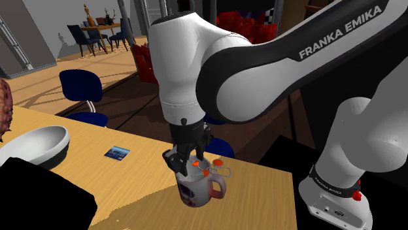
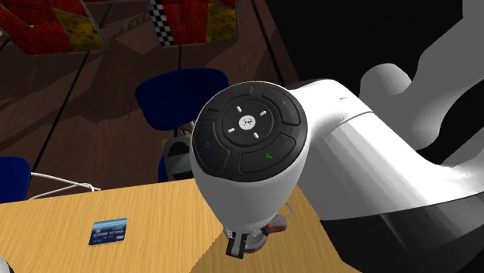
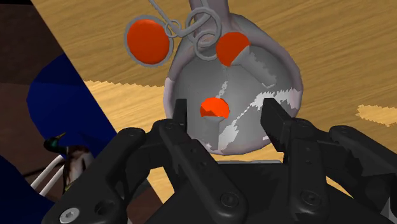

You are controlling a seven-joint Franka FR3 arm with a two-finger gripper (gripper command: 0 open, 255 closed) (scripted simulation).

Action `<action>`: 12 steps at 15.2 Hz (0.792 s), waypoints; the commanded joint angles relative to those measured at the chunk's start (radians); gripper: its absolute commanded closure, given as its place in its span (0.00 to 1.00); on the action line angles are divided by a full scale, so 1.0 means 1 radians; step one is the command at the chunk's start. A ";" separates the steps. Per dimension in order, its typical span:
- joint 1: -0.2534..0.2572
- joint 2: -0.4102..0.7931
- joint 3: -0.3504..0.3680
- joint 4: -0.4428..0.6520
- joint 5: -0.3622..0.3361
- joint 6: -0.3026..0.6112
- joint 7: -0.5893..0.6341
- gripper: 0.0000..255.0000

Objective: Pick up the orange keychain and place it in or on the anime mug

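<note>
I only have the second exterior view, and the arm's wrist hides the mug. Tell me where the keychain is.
Observer: In the wrist view, two orange pieces of the keychain lie inside the mug.
Operator: Say whether all of it is in.
Observer: No. Its orange disc sits outside the rim, over the table.
Operator: Report the hand.
Observer: The gripper is open just above the mug's mouth, clasping nothing.
</note>
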 commanded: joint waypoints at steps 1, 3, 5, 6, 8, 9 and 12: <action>0.000 -0.012 -0.006 0.023 0.003 -0.037 -0.003 0.00; 0.000 -0.032 -0.018 0.073 0.006 -0.107 -0.008 0.00; 0.000 -0.039 -0.022 0.095 0.006 -0.134 -0.009 0.00; 0.000 -0.039 -0.023 0.095 0.007 -0.134 -0.009 0.00; 0.000 -0.039 -0.022 0.095 0.006 -0.134 -0.009 0.00; 0.000 -0.039 -0.022 0.095 0.006 -0.134 -0.009 0.00; 0.000 -0.039 -0.022 0.095 0.006 -0.134 -0.009 0.00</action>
